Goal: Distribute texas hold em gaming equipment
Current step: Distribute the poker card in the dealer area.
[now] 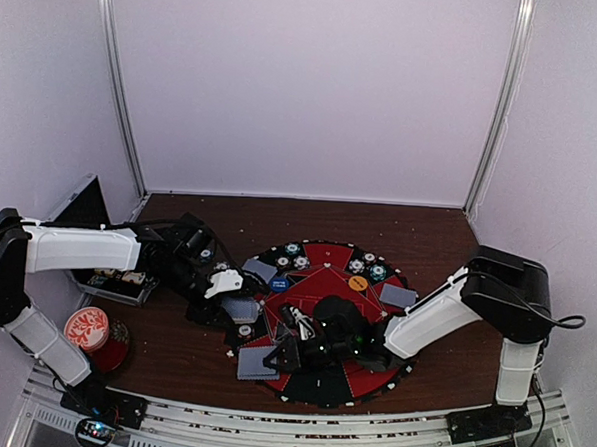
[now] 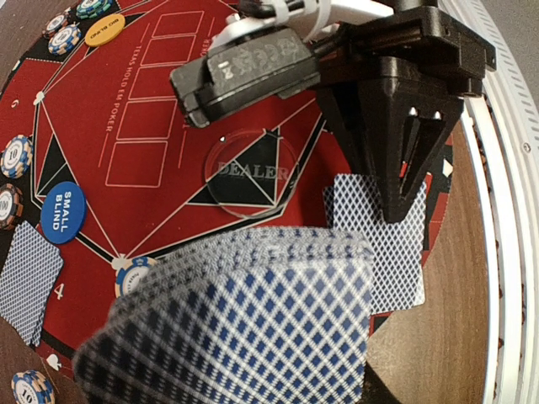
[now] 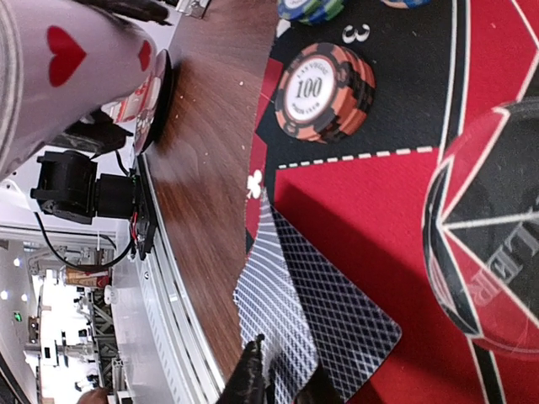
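You were mid-deal here, I reckon. Your left gripper (image 1: 223, 283) was clamped on the stack of cards (image 2: 244, 320), held fanned just over the left side of the mat (image 1: 329, 253), so the deck was up in the air and not lying on anything. Your right gripper (image 3: 282, 385) was down at the near-left seat with its tips at two overlapping cards (image 3: 316, 307). Those cards lay flat, partly on the mat and partly hanging over the wooden table (image 3: 210, 185). Honestly couldn't tell if those tips were pinching the cards or slightly apart; they sat close together either way. Another card (image 2: 29, 278) was lying at the seat by the small blind button (image 2: 63, 212), and the 100 chip (image 3: 324, 91) sat just along the rim. Next move, to my eye: spread the right jaws fully and lift straight up so the cards didn't drag off the edge. Then pull a fresh card from the left's stack for a seat without one. The dealer disc (image 2: 250, 172) sat close by, so you'd want to steer clear of it.
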Tool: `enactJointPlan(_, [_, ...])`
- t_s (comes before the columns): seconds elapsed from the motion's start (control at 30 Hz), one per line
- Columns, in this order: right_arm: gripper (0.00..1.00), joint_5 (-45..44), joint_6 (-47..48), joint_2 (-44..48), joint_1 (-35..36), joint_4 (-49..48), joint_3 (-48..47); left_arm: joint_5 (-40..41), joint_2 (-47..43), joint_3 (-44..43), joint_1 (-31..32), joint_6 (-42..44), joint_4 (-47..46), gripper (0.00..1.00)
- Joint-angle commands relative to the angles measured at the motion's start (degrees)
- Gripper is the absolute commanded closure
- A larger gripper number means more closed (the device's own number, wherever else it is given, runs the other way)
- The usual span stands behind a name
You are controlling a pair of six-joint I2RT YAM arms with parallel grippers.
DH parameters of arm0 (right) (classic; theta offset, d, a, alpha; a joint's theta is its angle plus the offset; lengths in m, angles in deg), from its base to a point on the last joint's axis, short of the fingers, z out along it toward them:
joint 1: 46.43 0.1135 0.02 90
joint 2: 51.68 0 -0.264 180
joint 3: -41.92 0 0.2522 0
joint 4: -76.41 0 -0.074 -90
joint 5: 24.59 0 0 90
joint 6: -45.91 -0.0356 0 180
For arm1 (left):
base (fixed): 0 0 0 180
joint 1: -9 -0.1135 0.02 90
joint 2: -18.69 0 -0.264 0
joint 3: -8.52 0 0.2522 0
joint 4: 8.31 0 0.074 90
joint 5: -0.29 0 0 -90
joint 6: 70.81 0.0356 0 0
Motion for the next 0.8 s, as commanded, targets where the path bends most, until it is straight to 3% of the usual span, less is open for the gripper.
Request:
enactJointPlan(0.0, [0.82, -2.93, 1.44, 3.40, 0.68, 3.24, -0.51, -0.91, -0.64, 0.00, 0.34, 0.61, -1.06, 0.61])
enactJointPlan(0.53, [0.57, -15.08, 7.51, 12.45, 0.74, 20.61, -1.97, -0.92, -0.59, 0.05, 0.30, 0.49, -1.05, 0.61])
enactJointPlan(0.77, [0.37, -24.69, 9.94, 20.91, 0.73, 26.55, -0.26, -0.73, -0.53, -0.01, 0.30, 0.52, -1.06, 0.61])
